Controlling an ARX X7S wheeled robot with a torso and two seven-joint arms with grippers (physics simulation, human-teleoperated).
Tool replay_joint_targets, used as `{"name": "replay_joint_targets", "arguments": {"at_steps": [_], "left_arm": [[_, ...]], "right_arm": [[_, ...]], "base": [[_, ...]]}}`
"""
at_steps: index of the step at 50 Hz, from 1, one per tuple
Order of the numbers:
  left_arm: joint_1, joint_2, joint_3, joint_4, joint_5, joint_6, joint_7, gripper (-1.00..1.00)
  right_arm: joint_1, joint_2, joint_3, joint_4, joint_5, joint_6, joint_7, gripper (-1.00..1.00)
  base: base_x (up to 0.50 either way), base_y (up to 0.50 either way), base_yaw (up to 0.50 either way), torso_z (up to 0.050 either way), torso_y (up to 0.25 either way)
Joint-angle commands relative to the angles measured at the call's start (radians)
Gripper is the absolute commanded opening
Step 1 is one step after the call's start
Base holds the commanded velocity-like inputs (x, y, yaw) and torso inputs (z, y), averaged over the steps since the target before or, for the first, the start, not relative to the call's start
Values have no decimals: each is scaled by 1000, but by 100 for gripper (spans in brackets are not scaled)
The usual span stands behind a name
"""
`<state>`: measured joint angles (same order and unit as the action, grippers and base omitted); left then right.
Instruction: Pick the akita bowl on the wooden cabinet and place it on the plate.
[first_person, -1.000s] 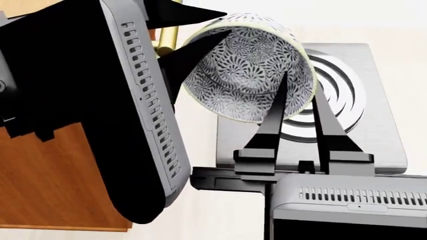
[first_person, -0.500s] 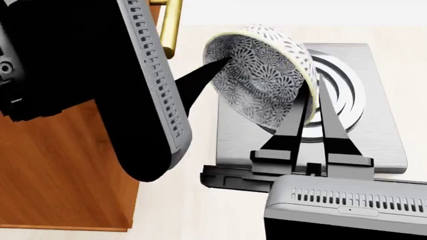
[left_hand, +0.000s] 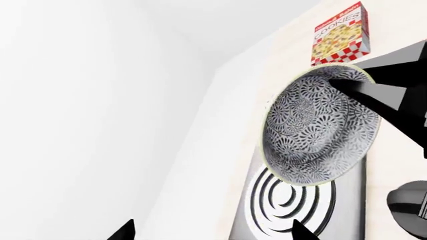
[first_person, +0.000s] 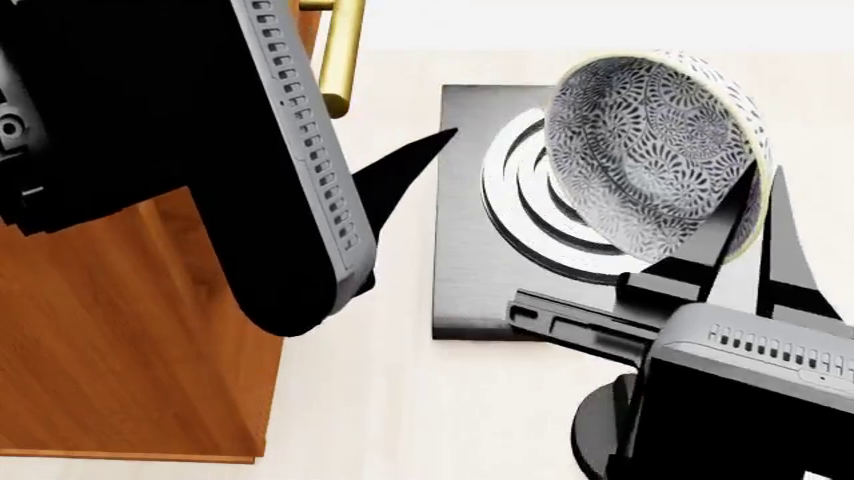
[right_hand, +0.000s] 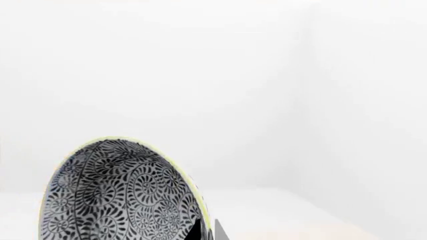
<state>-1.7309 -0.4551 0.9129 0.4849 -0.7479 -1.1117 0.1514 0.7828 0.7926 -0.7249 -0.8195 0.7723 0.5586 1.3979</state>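
- Two claws over the surface, only one loaded.
- Far left: cabinet with nothing seen on its visible top, brass handle at its edge; bowl already off it.
- Left claw: spread wide, tips well apart, gripping nothing; parked beside the cabinet edge, probably to stay clear of the carry.
- Middle: grey stove with pale rings, lying flat on the surface; merely under the carry path, not the goal.
- Above the stove's far right part: bowl, aloft, touching nothing below, tipped steeply on its side with the opening facing left.
- Tilt likely down to the hold: pinched at one spot on the rim, so hanging off that pinch rather than level.
- Right: right claw closed on the bowl's rim, one finger inside, one outside the wall.
- Plate nowhere in view; judged mid-transfer, levelling needed before release.
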Motion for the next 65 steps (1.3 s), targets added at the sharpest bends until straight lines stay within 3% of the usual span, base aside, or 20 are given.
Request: {"name": "replay_joint_targets", "arguments": {"at_steps": [1, 13, 24, 32, 40, 65], "left_arm": [[2, -2, -2, 0, -1, -1, -7, 100], [-2, -4, 0, -1, 1, 2, -9, 100], [1, -5, -9, 4, -8, 2, -17, 100], [-2, -2, -27, 4, -19, -2, -26, 100], [-21, -3, -11, 8, 20, -4, -58, 100], [-16, -1, -88, -5, -60, -17, -56, 100]], "right_arm": [[-20, 15, 72, -4, 50, -2, 55, -100], [-10, 27, 115, -26, 103, 72, 127, -100], [-92, 44, 284, -80, 165, 100, 166, -100], [-188, 68, 393, -95, 184, 6, 135, -100], [-213, 84, 440, -104, 197, 3, 133, -100], [-424, 149, 691, -110, 236, -66, 130, -100]], "base": [[0, 0, 0, 0, 0], [0, 0, 0, 0, 1], [0, 0, 0, 0, 0], [0, 0, 0, 0, 1], [0, 0, 0, 1, 0], [0, 0, 0, 0, 0]]}}
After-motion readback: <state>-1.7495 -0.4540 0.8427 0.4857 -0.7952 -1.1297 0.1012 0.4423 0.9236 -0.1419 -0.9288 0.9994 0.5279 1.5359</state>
